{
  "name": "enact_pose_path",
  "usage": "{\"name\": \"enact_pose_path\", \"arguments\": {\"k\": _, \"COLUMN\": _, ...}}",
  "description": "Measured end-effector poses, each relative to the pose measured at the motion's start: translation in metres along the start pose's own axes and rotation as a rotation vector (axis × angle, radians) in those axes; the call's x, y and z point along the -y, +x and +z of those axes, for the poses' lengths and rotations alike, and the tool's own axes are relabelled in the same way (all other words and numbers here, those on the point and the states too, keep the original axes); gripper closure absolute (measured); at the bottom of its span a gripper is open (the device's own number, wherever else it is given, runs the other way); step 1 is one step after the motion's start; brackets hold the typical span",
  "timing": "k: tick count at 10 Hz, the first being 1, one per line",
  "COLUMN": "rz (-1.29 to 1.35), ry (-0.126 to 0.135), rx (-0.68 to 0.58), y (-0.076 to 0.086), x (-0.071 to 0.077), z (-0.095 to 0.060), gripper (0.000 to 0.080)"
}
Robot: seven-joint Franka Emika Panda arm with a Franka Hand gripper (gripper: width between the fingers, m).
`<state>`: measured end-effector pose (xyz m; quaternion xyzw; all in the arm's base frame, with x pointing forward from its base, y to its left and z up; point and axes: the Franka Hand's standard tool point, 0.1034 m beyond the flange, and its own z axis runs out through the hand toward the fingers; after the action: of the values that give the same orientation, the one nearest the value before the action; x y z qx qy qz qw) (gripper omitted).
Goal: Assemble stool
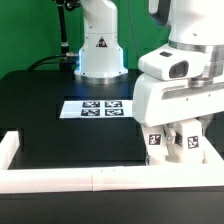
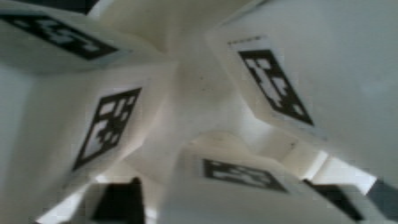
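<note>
Several white tagged pieces [image 1: 178, 140] sit bunched at the near corner of the black table [image 1: 60, 110], tucked against the white border rails [image 1: 70, 178] toward the exterior view's right; these look to me like the stool's chunky legs [image 2: 267, 85], perhaps with the seat among them, though I cannot separate them cleanly from here. The end effector [image 1: 180, 128] is down right in the middle of that cluster; its fingers show on either side of the right-hand white leg in the exterior view, and the wrist view shows both dark fingertips with one tagged leg between them, so the jaws stand about a leg's width apart, though I cannot tell whether they actually have hold of it.

My judgement is that the step in hand is taking hold of one leg; to do it well the arm should make sure only one piece lies between the jaws, squeeze across flat faces, not across an edge, and turn the leg in place to screw it into the seat, without lifting.

Farther back, the marker board [image 1: 97, 106] lies flat mid-table; beyond it stands the arm's white base [image 1: 100, 50].
</note>
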<state>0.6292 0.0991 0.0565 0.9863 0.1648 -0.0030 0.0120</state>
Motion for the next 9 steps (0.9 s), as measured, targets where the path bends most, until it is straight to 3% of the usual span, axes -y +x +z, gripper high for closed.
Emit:
{"name": "enact_pose_path", "arguments": {"k": 2, "rz": 0.130, "ry": 0.000, "rx": 0.001, "y": 0.000, "x": 0.000, "z": 0.000, "gripper": 0.0475}}
{"name": "enact_pose_path", "arguments": {"k": 5, "rz": 0.355, "ry": 0.002, "rx": 0.001, "y": 0.000, "x": 0.000, "z": 0.001, "gripper": 0.0475}}
{"name": "enact_pose_path", "arguments": {"k": 7, "rz": 0.744, "ry": 0.059, "rx": 0.031, "y": 0.006, "x": 0.002, "z": -0.005, "gripper": 0.0475}}
{"name": "enact_pose_path", "arguments": {"k": 8, "rz": 0.906, "ry": 0.104, "rx": 0.056, "y": 0.010, "x": 0.003, "z": -0.006, "gripper": 0.0475}}
{"name": "enact_pose_path", "arguments": {"k": 9, "rz": 1.068, "ry": 0.178, "rx": 0.084, "y": 0.010, "x": -0.002, "z": -0.004, "gripper": 0.0475}}
